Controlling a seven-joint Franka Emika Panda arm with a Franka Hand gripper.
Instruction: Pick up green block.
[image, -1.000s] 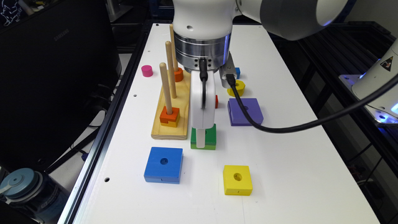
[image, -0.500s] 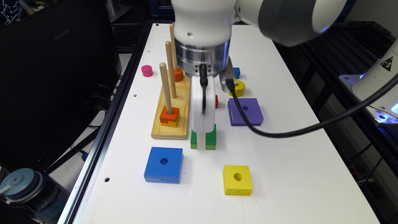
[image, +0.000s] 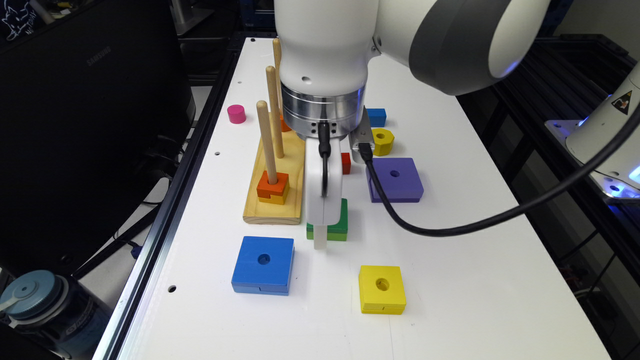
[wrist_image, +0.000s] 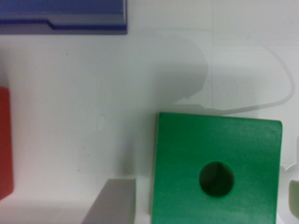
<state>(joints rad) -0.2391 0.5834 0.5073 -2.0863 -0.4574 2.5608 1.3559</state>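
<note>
Green block (image: 340, 225): sits flat on the white worktop (image: 450, 280), round hole facing up, between the wooden peg board (image: 275, 195) and the purple block (image: 396, 179).
Gripper (image: 322, 240): low down, right at the green block (wrist_image: 217, 170).
Jaws: apart, one finger (wrist_image: 114, 200) on each side of the block, not squeezing it.
Near things: the blue block (image: 263, 264) and yellow block (image: 382, 289) lie close by.
</note>
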